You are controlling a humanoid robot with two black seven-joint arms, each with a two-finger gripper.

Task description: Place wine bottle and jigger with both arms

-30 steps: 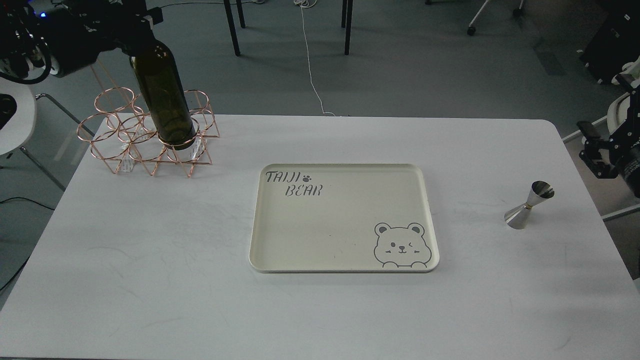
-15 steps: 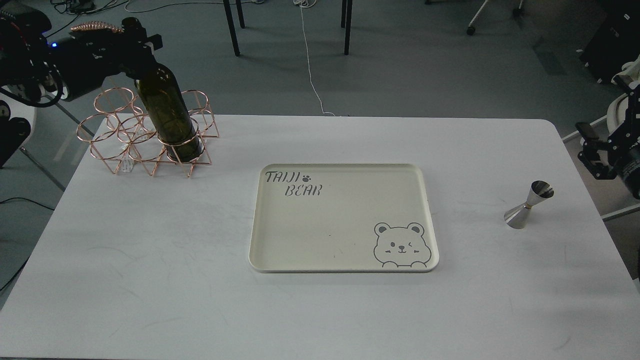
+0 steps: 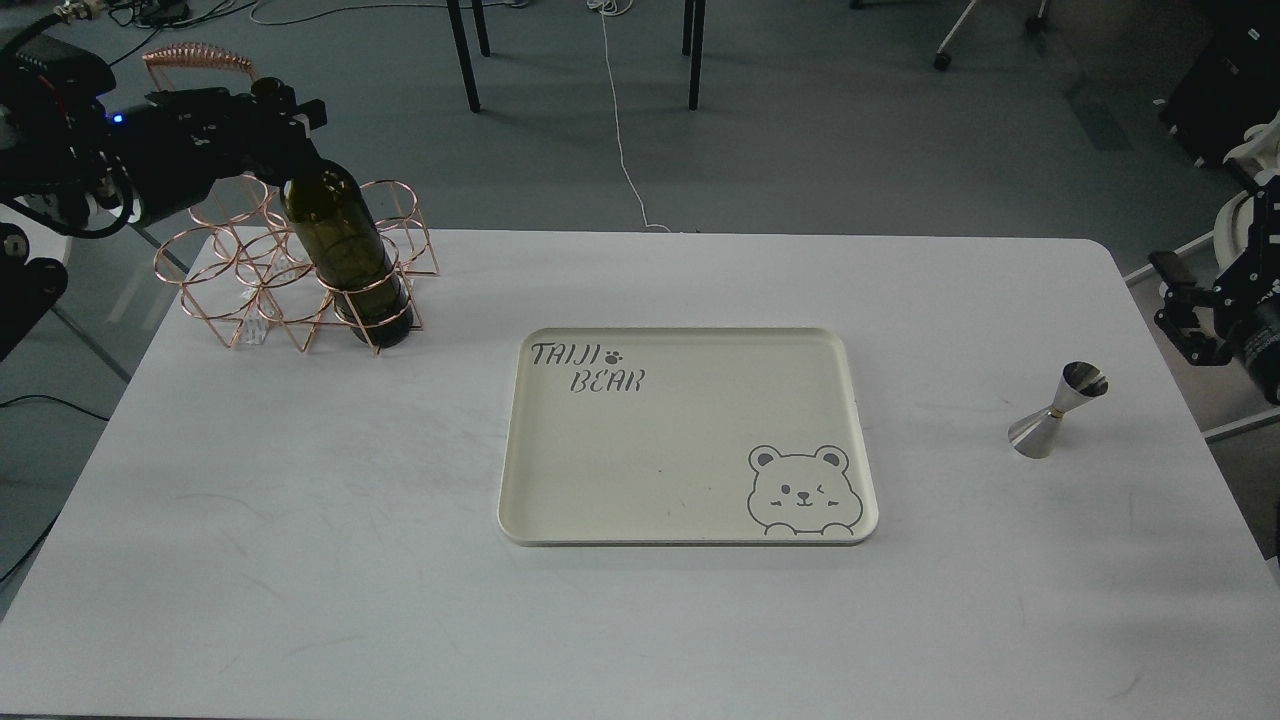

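A dark green wine bottle (image 3: 345,250) stands tilted inside a front ring of the copper wire rack (image 3: 260,270) at the table's far left. My left gripper (image 3: 280,110) is opening at the bottle's neck from the left. A steel jigger (image 3: 1058,410) stands on the table at the right. My right gripper (image 3: 1185,310) hangs beyond the table's right edge, above and right of the jigger; it is dark and I cannot tell its fingers apart. A cream tray (image 3: 850,400) with a bear drawing lies in the middle, empty.
The white table (image 3: 300,550) carries only the rack, tray and jigger. Chair and table legs (image 3: 465,50) stand on the floor behind, with a white cable (image 3: 620,130) running to the table's back edge.
My left gripper has lowered the bottle further down into the rack ring, until its base is near the table. My right gripper has barely moved.
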